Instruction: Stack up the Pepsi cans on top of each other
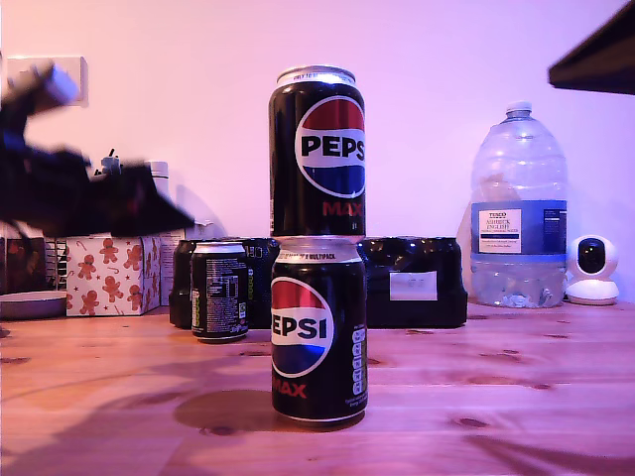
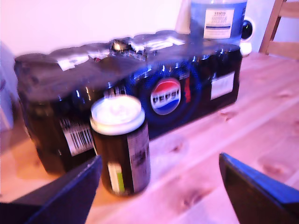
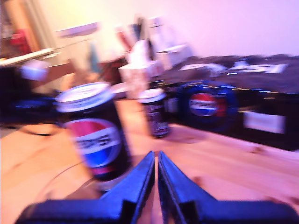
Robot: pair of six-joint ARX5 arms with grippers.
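Cans first: two Pepsi cans are already stacked in the middle of the wooden table (image 1: 556, 397). The bottom can (image 1: 318, 329) stands upright near the front, and the top can (image 1: 317, 151) sits squarely on its lid, also upright, logo facing the camera. The third can (image 1: 219, 292) stands alone a bit farther back and toward the exterior view's left, just in front of the black shrink-wrapped multipack (image 1: 412, 283), label side out.

The rig says "my first gripper" (image 2: 159, 186) for the one whose wrist camera looks at that lone can (image 2: 120, 144). Its two dark fingers are spread wide, with nothing between them; the can sits just beyond the gap, off toward one finger, with the multipack (image 2: 140, 93) right behind it. In the exterior view this looks like the blurred dark arm (image 1: 79, 188) hanging at the left, up above table level.

"My second gripper" (image 3: 155, 186) has its blue fingers pressed together with only a thin slit between them, and it grips nothing. Its camera is very blurry but shows the stack's top Pepsi can (image 3: 96, 133) close by, the lone can (image 3: 154, 112) farther off.

Background stuff: a big clear water bottle (image 1: 518, 213) at the far right of the exterior view, a small white camera (image 1: 592, 270) beside it, and a gingerbread-print box (image 1: 107, 273) at the far left.
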